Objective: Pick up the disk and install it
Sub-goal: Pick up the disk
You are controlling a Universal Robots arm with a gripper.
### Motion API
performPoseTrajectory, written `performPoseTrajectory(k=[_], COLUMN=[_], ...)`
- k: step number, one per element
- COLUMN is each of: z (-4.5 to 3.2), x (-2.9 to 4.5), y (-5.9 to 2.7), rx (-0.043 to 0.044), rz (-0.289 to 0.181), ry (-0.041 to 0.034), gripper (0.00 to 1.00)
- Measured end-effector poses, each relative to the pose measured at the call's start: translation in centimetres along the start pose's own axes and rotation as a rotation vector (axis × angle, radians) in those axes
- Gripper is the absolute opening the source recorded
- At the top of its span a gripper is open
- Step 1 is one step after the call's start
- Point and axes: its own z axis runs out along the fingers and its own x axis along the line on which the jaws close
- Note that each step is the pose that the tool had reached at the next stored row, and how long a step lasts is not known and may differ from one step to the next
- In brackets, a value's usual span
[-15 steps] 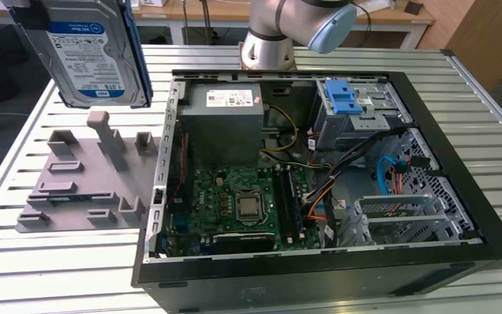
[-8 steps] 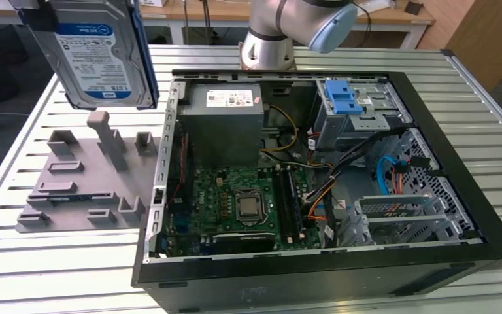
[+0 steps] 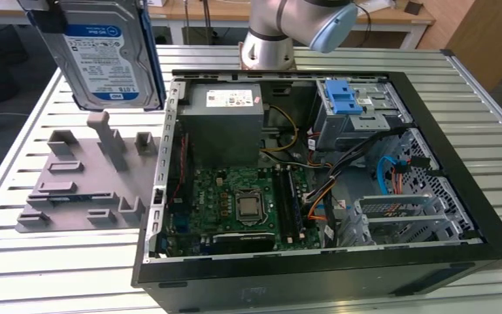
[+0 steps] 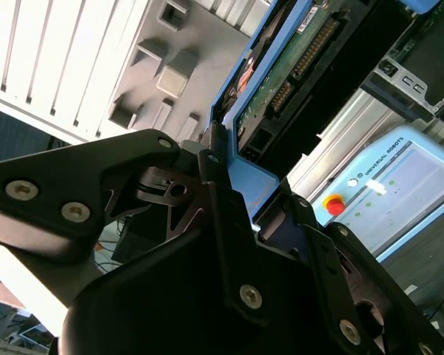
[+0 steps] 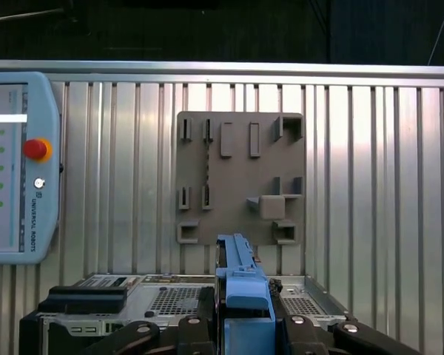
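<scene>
Disk point(image 3: 102, 62), upper left of exterior view: white-and-blue printed label. Power supply point(image 3: 225, 131): white printed sticker. Teach pendant point(image 5: 22, 251): lettering near its red button point(image 5: 35, 149).

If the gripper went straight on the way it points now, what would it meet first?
Probably the grey stand on the table. The gripper is shut on the disk, which hangs upright over the stand, so the disk's leading edge would touch first. Depth is hard to judge.

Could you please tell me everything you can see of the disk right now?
The disk is a flat silver hard drive with a white-and-blue label and a blue plastic bracket along its edges. It hangs upright in the air above the grey stand, clamped at the bracket by the gripper. The second wrist view shows its green circuit board underside.
</scene>
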Motion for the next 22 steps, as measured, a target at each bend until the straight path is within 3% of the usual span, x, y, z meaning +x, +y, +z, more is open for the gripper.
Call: performPoseTrajectory(k=[22], z=[-0.10], x=[0.61], y=[-2.48], rx=[-0.0001], rz=[0.000], ry=[0.0003], gripper=[0.36])
